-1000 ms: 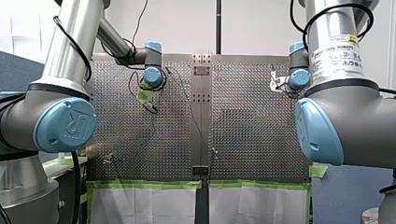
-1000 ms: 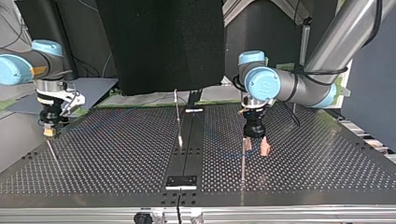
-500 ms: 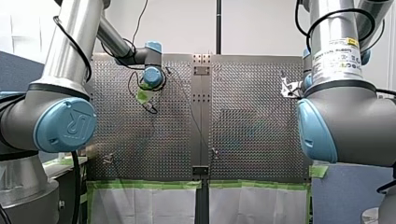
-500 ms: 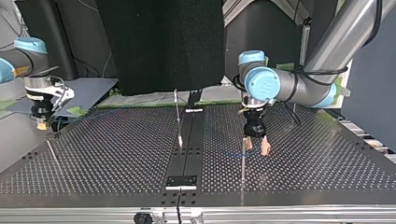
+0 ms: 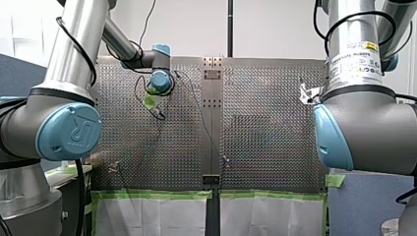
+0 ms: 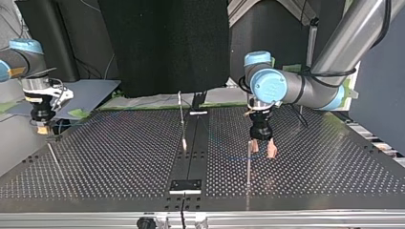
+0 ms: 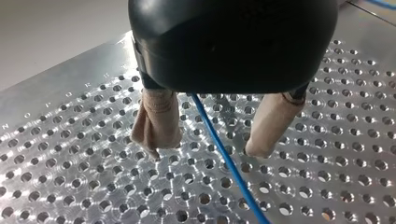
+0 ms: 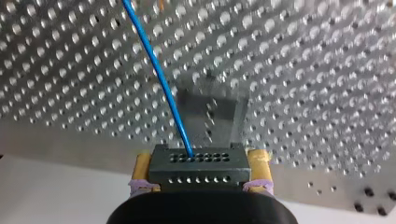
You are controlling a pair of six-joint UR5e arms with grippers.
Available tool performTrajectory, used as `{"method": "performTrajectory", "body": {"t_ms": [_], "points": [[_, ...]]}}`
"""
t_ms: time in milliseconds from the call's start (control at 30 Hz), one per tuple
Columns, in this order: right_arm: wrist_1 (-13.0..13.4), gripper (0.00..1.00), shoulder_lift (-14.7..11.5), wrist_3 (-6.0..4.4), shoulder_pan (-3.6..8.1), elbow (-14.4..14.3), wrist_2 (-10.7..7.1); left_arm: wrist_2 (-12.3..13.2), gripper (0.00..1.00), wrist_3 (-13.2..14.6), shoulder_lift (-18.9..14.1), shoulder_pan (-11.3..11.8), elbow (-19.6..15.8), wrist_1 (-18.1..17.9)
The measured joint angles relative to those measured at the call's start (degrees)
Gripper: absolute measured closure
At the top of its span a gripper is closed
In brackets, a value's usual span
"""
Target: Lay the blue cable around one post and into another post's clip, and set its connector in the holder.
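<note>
Left gripper [image 7: 208,150]: released, jaws wide apart. Its two beige pads [image 7: 156,119] are soft and wrinkled, like wrapped tape, with their tips close over the table [image 7: 70,163]. The blue cable [image 7: 224,158], thin, smooth and round, passes between the pads and touches neither. The table is bright bare metal, drilled in a regular grid of round, rimmed holes. Right gripper [image 8: 200,171]: clenched on the connector [image 8: 198,163], a dark grey rectangular block with two rows of small round holes in its face. The yellow pads [image 8: 260,164] press its short ends. The cable leaves one hole in the upper row and runs straight away over the plate. Top view: the left gripper [image 6: 261,149] sits low at the plate, right of the centre strip, just beside a thin upright metal post [image 6: 248,164]. The right gripper [image 6: 43,128] is raised at the far left edge, well apart from it. A second slim post [image 6: 182,119] stands near the centre strip.
</note>
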State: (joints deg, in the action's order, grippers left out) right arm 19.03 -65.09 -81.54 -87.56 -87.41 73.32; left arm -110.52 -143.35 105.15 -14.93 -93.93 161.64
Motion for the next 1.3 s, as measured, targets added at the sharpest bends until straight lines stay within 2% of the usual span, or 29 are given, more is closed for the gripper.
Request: {"method": "performTrajectory", "body": {"t_ms": [67,167,400,600,767,967,1100,1300], "points": [[0.9,0.75,0.3,-0.12,-0.2,-0.2,-0.88,0.0,0.0,0.0,0.0,0.0,0.0,0.0],[2.3,0.75,0.7,-0.87,-0.46,-0.4,-2.33,0.0,0.0,0.1,0.0,0.1,0.0,0.0],[5.8,0.75,0.8,-4.11,-0.37,-0.4,-6.21,0.0,0.0,0.1,0.0,0.2,0.0,0.0],[6.7,0.75,0.9,-5.14,0.21,-0.4,-9.12,0.1,0.0,0.2,0.0,0.2,0.0,0.0],[6.2,0.75,0.9,-5.12,0.52,-0.5,-11.54,0.2,0.0,0.2,0.0,0.2,0.0,0.0],[3.9,0.75,0.9,-3.55,1.12,-0.5,-14.0,0.3,0.0,0.2,0.0,0.2,0.0,0.0],[3.4,0.75,0.9,-3.0,1.75,-0.4,-13.29,0.3,0.0,0.2,0.0,0.3,0.0,0.0],[4.0,0.75,0.9,-3.15,2.22,-0.4,-11.49,0.3,0.0,0.2,0.0,0.3,0.0,0.0]]}}
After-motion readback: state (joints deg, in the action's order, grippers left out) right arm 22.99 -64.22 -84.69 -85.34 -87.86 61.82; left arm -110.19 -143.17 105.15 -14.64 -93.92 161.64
